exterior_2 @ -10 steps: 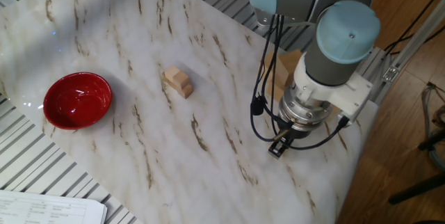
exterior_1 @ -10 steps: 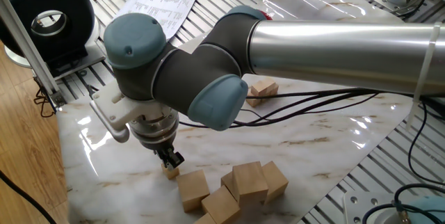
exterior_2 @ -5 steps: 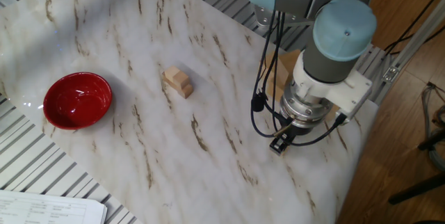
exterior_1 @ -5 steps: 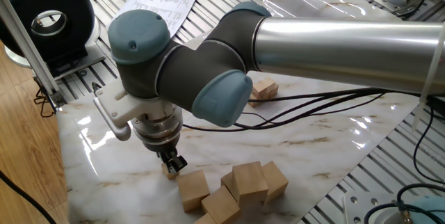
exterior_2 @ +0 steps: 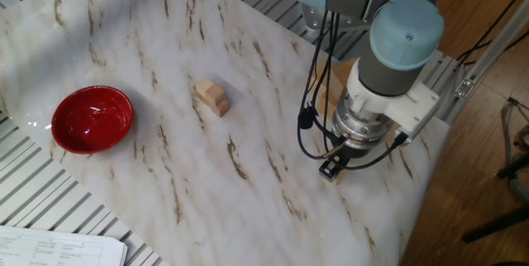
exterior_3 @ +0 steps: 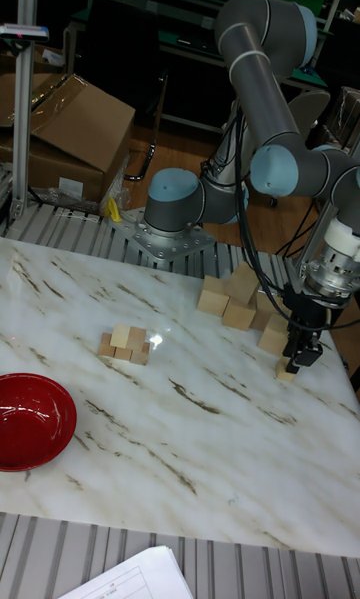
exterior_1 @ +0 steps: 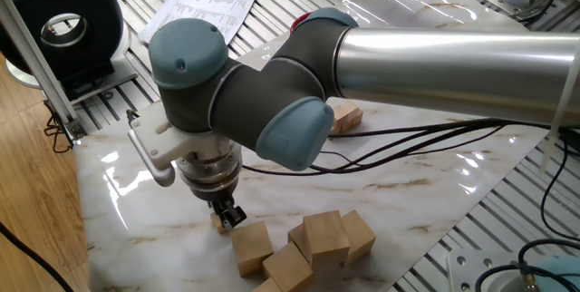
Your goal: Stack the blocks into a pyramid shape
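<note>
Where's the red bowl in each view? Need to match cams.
One fixed view: only a sliver of the red bowl shows behind the arm, top centre.
The other fixed view: left of centre.
Tall fixed view: bottom left.
Shared landmark: small block cluster.

Tan wood blocks [exterior_3: 124, 343], red bowl [exterior_3: 30, 421], brown-veined white marble table [exterior_3: 180, 439]

My jaws [exterior_3: 298, 354]: at the tabletop's [exterior_3: 200, 429] right side, over one small block [exterior_3: 285, 369].
Big cubes [exterior_3: 236, 304]: clustered just behind and left of me, toward the far edge.
Small block stack [exterior_3: 124, 344]: well left of me, mid-tabletop.
Bowl [exterior_3: 30, 421]: near left corner, apart from the stack.
Paper [exterior_3: 140, 579]: beyond the near edge.
</note>
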Controlling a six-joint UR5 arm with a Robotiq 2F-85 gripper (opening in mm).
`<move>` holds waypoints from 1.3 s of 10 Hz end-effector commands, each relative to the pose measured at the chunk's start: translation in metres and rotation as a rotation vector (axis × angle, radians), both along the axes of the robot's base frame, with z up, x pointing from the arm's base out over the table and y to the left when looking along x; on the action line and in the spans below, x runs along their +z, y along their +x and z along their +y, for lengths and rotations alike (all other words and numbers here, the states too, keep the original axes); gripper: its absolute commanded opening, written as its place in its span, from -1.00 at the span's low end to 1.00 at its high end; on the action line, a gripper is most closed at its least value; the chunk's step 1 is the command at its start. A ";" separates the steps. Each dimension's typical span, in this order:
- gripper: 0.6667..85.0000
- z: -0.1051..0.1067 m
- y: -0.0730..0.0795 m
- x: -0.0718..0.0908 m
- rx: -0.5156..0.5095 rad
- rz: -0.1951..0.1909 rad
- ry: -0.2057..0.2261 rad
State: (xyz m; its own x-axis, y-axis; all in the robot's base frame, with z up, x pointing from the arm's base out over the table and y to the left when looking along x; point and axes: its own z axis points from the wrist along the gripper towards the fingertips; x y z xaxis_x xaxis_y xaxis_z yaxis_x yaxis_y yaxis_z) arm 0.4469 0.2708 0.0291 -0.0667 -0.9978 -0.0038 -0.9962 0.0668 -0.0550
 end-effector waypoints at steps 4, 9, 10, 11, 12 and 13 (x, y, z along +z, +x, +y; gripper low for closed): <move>0.19 0.001 -0.002 -0.015 0.002 0.006 0.021; 0.08 0.004 -0.003 -0.020 -0.029 0.004 0.028; 0.05 0.002 -0.001 -0.017 -0.027 0.017 0.034; -0.02 -0.001 0.002 -0.005 -0.022 0.035 0.023; -0.23 -0.001 0.006 0.010 -0.021 0.047 0.018; -0.36 0.006 0.003 0.012 -0.057 0.048 0.050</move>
